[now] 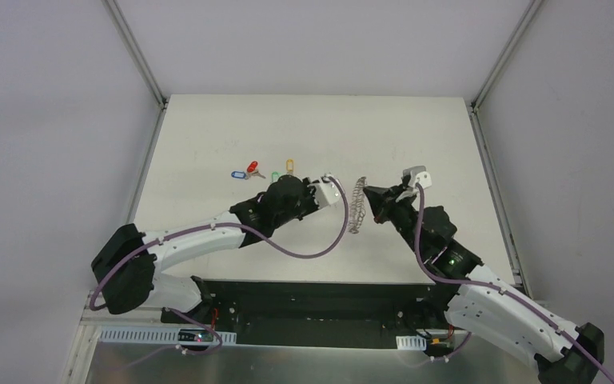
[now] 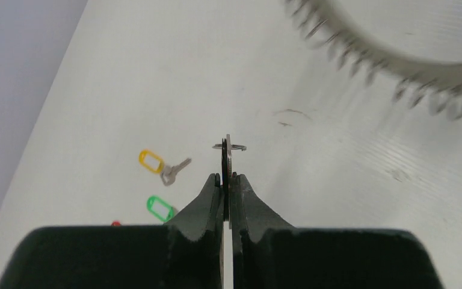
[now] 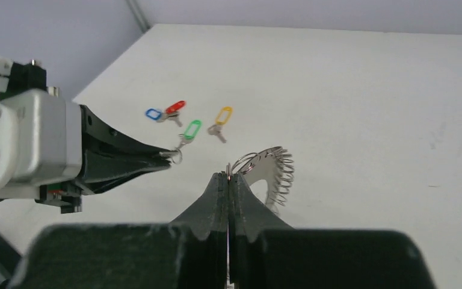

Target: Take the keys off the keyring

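The keyring (image 1: 357, 205) is a silvery ring strung with many small loops, held up on edge between the two grippers. My right gripper (image 3: 228, 176) is shut on one of its loops, and the ring (image 3: 272, 170) sticks out beyond the fingertips. My left gripper (image 2: 225, 178) is shut on a thin dark key (image 2: 228, 152), seen edge-on with a small split ring at its tip. That key is clear of the keyring (image 2: 397, 57). Yellow (image 3: 223, 114), green (image 3: 192, 127), red (image 3: 175, 106) and blue (image 3: 153, 113) tagged keys lie on the table.
The loose keys lie in a row at the table's left middle (image 1: 260, 170), behind the left arm. The table (image 1: 416, 136) is white with grey walls round it. The left gripper (image 3: 167, 158) shows in the right wrist view, a short gap left of the ring.
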Available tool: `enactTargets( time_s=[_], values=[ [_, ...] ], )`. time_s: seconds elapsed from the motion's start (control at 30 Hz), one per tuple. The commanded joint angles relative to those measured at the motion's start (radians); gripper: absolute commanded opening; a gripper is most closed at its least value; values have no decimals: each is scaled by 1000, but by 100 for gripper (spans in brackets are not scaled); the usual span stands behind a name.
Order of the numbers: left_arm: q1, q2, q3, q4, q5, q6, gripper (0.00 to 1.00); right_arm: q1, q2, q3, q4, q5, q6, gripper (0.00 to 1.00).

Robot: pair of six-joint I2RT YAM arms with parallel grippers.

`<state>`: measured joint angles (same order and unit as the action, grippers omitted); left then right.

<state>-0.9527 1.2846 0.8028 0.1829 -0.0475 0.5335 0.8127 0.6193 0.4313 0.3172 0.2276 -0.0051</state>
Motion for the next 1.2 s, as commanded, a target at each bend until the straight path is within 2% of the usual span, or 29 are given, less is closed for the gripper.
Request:
enactTargets(
  time_s=[0.0,0.07,0.2,0.3,0.4,0.43,0.5,0.6,0.7,0.87,1.03,1.07,1.1,1.13,1.17],
  values=[
    [66,84,101,31,-418,-236,0,-30,56,144,-170,201,-95,0],
    [143,125,159,-52,-462,-345,0,-62,78,172,-217,194,-109,0],
    [296,209,248,-177,-400,-524,0,-120,77,193,-242,134,-98,0],
    [391,275,286,-210,-368,-570,0,-138,80,196,-243,106,-91,0],
    [456,320,305,-216,-224,-556,0,-149,102,206,-255,91,-91,0],
    [470,330,310,-217,-170,-547,11,-155,111,210,-258,89,-94,0],
    [489,343,319,-224,-146,-552,43,-171,132,228,-271,77,-102,0],
    [497,337,332,-232,-176,-575,76,-204,202,307,-346,47,-114,0],
    [498,307,333,-232,-171,-602,87,-235,302,398,-433,22,-113,0],
    [498,261,350,-248,-240,-700,90,-306,477,516,-463,36,-153,0],
    [497,216,373,-284,-261,-767,96,-374,734,735,-489,111,-267,0],
    [497,204,370,-284,-255,-780,96,-386,771,784,-497,105,-274,3],
    [497,194,368,-284,-252,-794,97,-395,799,832,-502,104,-273,22],
    [497,184,369,-285,-254,-809,98,-399,825,879,-500,123,-267,53],
    [498,174,371,-289,-254,-829,99,-399,842,917,-495,150,-256,77]
  ],
)
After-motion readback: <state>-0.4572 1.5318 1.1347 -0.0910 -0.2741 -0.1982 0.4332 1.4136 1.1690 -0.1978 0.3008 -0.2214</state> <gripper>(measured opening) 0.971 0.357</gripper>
